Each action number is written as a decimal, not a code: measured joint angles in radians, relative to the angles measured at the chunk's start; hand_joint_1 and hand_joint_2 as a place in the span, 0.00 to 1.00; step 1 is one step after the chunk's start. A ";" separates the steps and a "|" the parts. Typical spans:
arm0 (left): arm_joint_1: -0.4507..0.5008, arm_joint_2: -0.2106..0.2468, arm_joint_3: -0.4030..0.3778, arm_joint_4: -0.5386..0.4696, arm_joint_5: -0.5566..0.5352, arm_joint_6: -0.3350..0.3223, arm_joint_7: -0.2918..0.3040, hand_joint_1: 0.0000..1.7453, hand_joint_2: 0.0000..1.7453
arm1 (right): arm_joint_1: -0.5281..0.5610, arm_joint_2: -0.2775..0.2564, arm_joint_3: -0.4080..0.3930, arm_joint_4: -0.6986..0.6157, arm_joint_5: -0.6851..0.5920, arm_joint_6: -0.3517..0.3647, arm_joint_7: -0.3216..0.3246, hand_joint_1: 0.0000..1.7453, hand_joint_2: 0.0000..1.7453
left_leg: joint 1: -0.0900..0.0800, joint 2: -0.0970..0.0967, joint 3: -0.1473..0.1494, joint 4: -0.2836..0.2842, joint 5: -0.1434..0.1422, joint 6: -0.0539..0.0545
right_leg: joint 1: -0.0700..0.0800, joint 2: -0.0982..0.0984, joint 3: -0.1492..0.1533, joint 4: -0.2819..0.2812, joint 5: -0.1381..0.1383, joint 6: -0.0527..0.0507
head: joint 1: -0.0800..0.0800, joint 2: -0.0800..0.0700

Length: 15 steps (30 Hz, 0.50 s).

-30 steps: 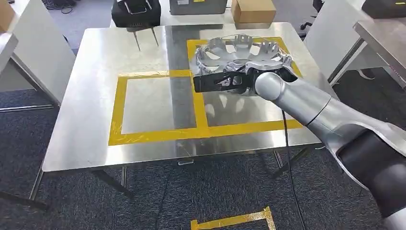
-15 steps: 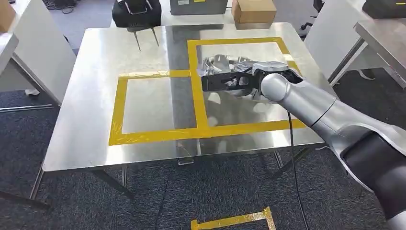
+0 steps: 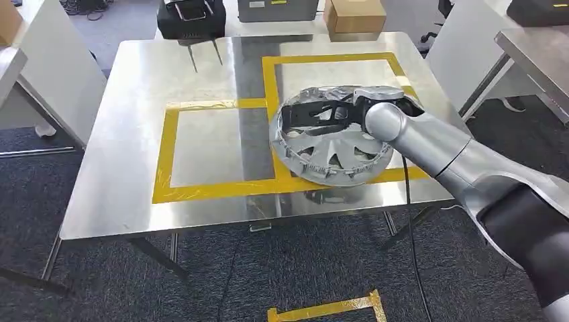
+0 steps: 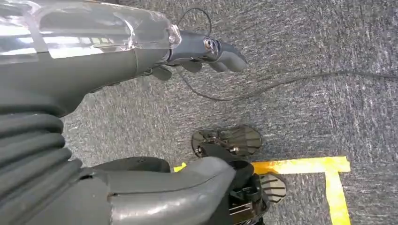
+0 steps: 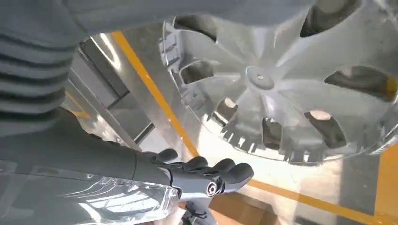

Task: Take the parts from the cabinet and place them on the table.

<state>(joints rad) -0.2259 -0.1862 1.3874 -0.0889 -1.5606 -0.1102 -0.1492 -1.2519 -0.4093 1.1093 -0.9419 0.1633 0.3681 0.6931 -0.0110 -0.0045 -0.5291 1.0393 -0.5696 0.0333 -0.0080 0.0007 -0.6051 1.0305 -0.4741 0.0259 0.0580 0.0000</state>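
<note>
We see right hand (image 3: 315, 115) over silver hubcap (image 3: 332, 151) lying nearly flat on counter (image 3: 134, 134) — left hand (image 4: 206, 49) hangs, fingers (image 4: 230, 58) loosely curled, holding nothing.

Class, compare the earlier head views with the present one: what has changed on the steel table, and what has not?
The silver wheel cover, tilted edge-on half a second earlier, now lies nearly flat in the right taped square. The right robot hand stays over its far rim; grip unclear. The table, yellow tape and cardboard box are unchanged.

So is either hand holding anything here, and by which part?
The right hand is not holding up the silver wheel cover; it is over its far rim, and the cover lies nearly flat on the table. The left hand hangs over the carpet, holding nothing.
</note>
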 joint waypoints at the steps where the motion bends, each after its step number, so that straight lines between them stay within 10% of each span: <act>1: 0.000 0.000 0.000 0.000 0.000 0.001 0.001 0.00 0.00 | 0.000 0.000 0.000 0.000 -0.004 -0.003 0.000 0.00 0.00 | 0.000 0.000 0.000 0.000 0.000 0.000 | 0.000 0.000 0.000 0.000 0.000 0.000 | 0.000 0.000; 5: 0.000 0.000 0.000 0.000 -0.002 0.005 0.004 0.00 0.00 | 0.004 -0.006 -0.003 -0.005 -0.038 -0.072 -0.049 0.00 0.00 | 0.000 0.000 0.000 0.000 0.000 0.000 | 0.000 0.000 0.000 0.000 0.000 0.000 | 0.000 0.000; 11: 0.000 0.003 0.000 -0.001 -0.007 0.015 -0.002 0.00 0.00 | 0.104 -0.012 -0.111 -0.143 -0.202 -0.479 -0.366 0.00 0.00 | 0.001 -0.001 0.001 0.000 0.000 0.000 | 0.001 -0.001 0.001 0.000 0.000 0.000 | -0.001 0.000; 15: 0.000 0.006 0.001 -0.001 -0.007 0.023 -0.014 0.00 0.00 | 0.236 -0.003 -0.219 -0.330 -0.274 -0.604 -0.516 0.00 0.00 | 0.001 -0.001 0.002 0.000 0.000 0.000 | 0.001 -0.001 0.003 0.000 -0.001 -0.001 | -0.001 0.000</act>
<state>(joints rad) -0.2256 -0.1797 1.3886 -0.0896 -1.5679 -0.0874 -0.1633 -1.0156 -0.4124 0.8903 -1.2720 -0.1103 -0.2362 0.1769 -0.0098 -0.0057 -0.5273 1.0389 -0.5697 0.0332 -0.0065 -0.0007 -0.6024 1.0305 -0.4747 0.0252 0.0572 0.0000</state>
